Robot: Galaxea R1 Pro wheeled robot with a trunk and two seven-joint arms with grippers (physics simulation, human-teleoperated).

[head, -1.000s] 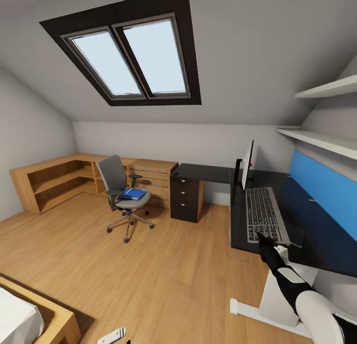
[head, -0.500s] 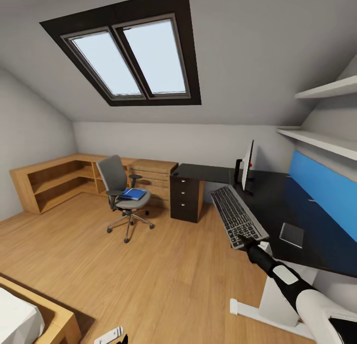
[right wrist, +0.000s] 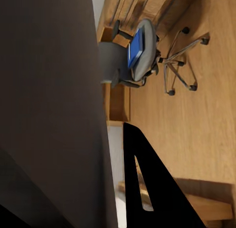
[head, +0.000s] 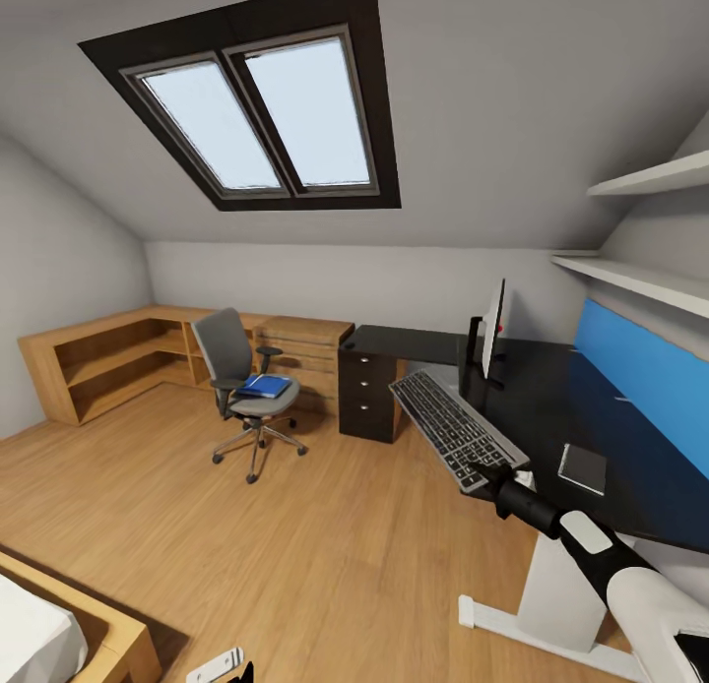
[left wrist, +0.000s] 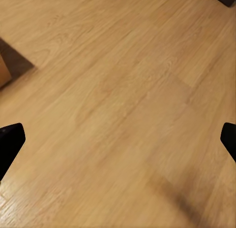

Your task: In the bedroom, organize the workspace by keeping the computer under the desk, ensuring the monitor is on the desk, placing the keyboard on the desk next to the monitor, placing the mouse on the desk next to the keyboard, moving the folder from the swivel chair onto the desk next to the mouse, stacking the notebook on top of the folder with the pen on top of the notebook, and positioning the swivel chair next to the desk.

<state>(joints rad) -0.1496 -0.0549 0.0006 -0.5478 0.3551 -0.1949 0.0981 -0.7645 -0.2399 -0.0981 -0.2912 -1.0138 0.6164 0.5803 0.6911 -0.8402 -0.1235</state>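
My right gripper is shut on the near end of the keyboard, holding it in the air past the left edge of the black desk, over the floor. Its dark underside is close up in the right wrist view. The monitor stands edge-on on the desk. A greyish notebook lies flat on the desk. The blue folder rests on the swivel chair's seat, far left of the desk. My left gripper is open over bare floor. The computer, mouse and pen are out of view.
A black drawer unit stands at the desk's far end, and low wooden shelving runs along the far left wall. A bed corner is at the near left. White shelves hang above the blue back panel.
The keyboard lay on the desk in front of the monitor; my right gripper has lifted it and swung it left, off the desk edge. The notebook has come into sight where it lay.
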